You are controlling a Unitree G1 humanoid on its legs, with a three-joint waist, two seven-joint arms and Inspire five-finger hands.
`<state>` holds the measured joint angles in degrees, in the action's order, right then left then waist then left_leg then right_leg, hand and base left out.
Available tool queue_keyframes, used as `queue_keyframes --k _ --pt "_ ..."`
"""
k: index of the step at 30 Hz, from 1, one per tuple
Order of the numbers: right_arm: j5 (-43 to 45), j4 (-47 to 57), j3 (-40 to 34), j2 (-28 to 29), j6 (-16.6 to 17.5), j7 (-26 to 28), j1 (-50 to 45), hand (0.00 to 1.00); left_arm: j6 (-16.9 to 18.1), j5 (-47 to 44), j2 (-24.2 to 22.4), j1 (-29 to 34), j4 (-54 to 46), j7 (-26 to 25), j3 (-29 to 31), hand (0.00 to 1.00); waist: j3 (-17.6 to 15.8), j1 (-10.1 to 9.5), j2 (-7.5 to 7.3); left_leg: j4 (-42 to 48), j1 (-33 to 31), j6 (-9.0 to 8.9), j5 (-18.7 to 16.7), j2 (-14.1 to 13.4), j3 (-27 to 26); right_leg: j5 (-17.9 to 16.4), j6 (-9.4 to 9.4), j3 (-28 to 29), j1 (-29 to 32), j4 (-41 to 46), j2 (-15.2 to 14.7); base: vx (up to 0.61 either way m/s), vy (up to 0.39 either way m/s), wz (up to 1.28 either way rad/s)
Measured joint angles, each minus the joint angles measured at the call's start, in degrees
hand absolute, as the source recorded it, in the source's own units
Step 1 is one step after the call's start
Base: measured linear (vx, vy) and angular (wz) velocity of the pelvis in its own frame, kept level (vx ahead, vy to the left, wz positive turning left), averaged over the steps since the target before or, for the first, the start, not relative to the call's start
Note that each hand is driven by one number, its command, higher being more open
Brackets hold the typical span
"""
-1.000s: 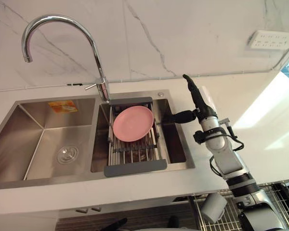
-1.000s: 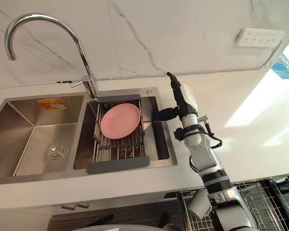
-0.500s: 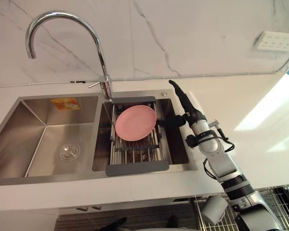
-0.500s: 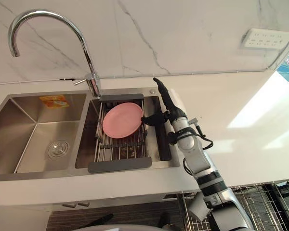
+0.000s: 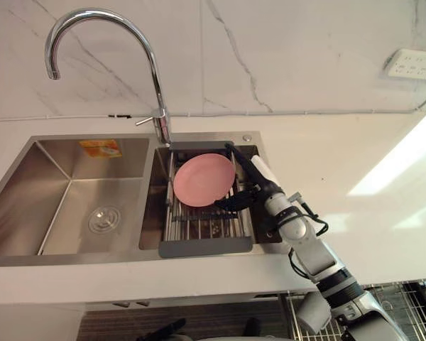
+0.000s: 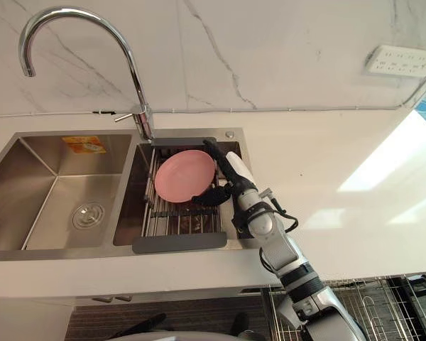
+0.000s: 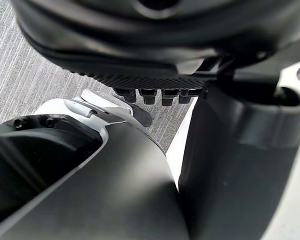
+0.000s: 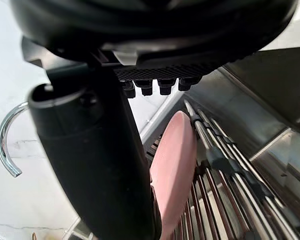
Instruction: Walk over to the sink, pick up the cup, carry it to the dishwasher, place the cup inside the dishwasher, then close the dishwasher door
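Observation:
My right hand (image 5: 259,185) reaches over the right basin of the steel sink (image 5: 64,254). Its fingers are straight and its thumb (image 5: 227,203) points at the lower edge of a pink plate (image 5: 202,179). The plate leans on a wire drain rack (image 5: 199,227) across that basin. In the right wrist view the plate (image 8: 172,165) stands just past the thumb, the hand open and holding nothing. A grey cup-shaped thing (image 5: 311,312) lies on the wire dishwasher rack (image 5: 412,298) below the counter edge. My left hand (image 7: 150,95) hangs low over grey floor, fingers relaxed.
A tall chrome faucet (image 5: 153,64) arches over the divider between the basins. The left basin has a drain (image 5: 104,219) and an orange sticker (image 5: 99,148). White counter (image 5: 355,177) stretches to the right, with a wall socket (image 5: 412,64) above it.
My right hand has swung left and down, from above the counter beside the sink to over the drain rack next to the plate. The camera has shifted a little.

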<state>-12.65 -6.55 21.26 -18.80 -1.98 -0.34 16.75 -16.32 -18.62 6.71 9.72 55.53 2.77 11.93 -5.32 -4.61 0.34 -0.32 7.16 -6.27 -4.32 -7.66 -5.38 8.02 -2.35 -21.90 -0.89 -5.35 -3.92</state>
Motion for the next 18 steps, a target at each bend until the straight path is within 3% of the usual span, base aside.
queue_keyframes --k 13,18 --pt "-6.1 0.0 2.8 -0.1 0.0 -0.3 -1.8 1.00 0.1 0.0 0.2 0.0 0.0 0.0 -0.1 1.00 0.0 -0.13 0.00 0.0 0.0 0.00 0.0 0.0 -0.1 0.0 0.01 0.1 0.0 0.0 0.0 0.00 0.000 0.00" --pt "-9.9 -0.3 2.9 -0.1 0.0 -4.3 -1.7 1.00 0.4 0.0 0.2 0.0 0.1 0.0 -0.1 1.00 0.0 -0.40 0.00 0.0 0.0 0.00 0.0 0.0 0.0 0.0 0.01 0.0 -0.1 0.0 0.0 0.00 0.000 0.00"
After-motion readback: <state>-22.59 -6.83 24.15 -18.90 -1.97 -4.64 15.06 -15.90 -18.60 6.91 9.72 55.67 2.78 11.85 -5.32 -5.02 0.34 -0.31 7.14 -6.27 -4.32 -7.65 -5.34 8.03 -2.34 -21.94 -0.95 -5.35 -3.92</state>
